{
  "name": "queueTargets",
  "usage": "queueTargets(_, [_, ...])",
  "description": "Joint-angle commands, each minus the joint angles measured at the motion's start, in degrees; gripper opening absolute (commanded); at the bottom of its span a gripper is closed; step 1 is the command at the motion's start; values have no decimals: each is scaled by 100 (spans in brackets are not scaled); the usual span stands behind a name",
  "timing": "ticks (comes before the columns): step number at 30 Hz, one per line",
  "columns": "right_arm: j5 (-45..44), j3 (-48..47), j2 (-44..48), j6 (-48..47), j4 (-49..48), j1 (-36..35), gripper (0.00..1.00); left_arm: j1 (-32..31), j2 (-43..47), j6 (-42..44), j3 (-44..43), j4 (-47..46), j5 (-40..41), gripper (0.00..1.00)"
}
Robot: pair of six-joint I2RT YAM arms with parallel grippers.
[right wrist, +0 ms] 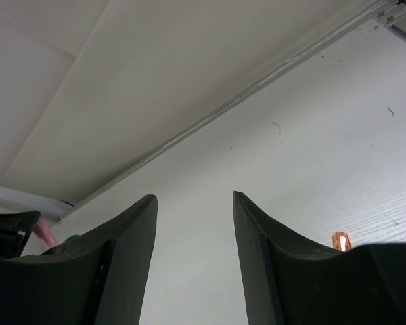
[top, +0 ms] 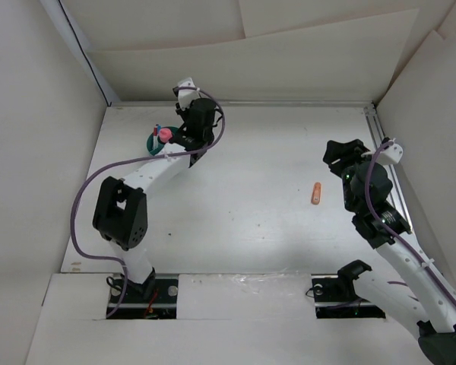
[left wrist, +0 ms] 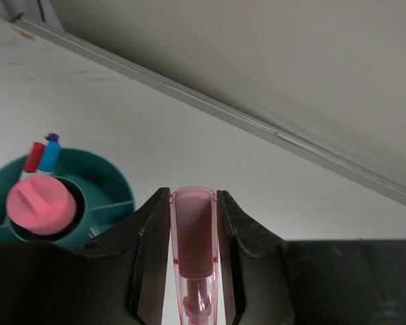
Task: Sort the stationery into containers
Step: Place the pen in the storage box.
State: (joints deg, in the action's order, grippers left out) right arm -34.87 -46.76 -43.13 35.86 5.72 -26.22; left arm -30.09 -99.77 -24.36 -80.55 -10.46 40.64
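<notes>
The teal organiser cup [left wrist: 107, 181] stood far left on the table [top: 251, 228], holding a pink piece [left wrist: 40, 205] and red- and blue-capped pens [left wrist: 42, 156]. Just right of it, the left gripper [left wrist: 193, 203] pinched a translucent pink marker [left wrist: 193, 261]. An orange marker [top: 316, 193] lay right of centre (flat), with the right gripper [right wrist: 193, 261] spread wide nearby.

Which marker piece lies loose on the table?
The orange one, near the right arm. One pink piece sits in the teal cup; a clear-pink piece is gripped in the left claw.

Your teal cup [top: 153, 141], upper left, holds a pink piece [top: 165, 135]; a clear pink marker [left wrist: 193, 250] hangs gripped beside it, an orange marker [top: 316, 193] lies mid-right.
</notes>
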Motion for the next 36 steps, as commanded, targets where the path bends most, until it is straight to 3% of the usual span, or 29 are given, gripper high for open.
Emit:
queueTargets(1, [51,9,24,-79,-264,38,55,29,-140,536,-179,-456,495,0])
queueTargets(6, [103,9,24,-79,-264,38,55,99,-552,1870,-180,-1230,945,0])
queueTargets(19, [103,9,-28,-79,-317,38,55,152,-1387,4104,92,-3172,1824,0])
queueTargets(36, [156,9,-134,-132,-422,38,55,205,-1933,5098,417,-4288,1982,0])
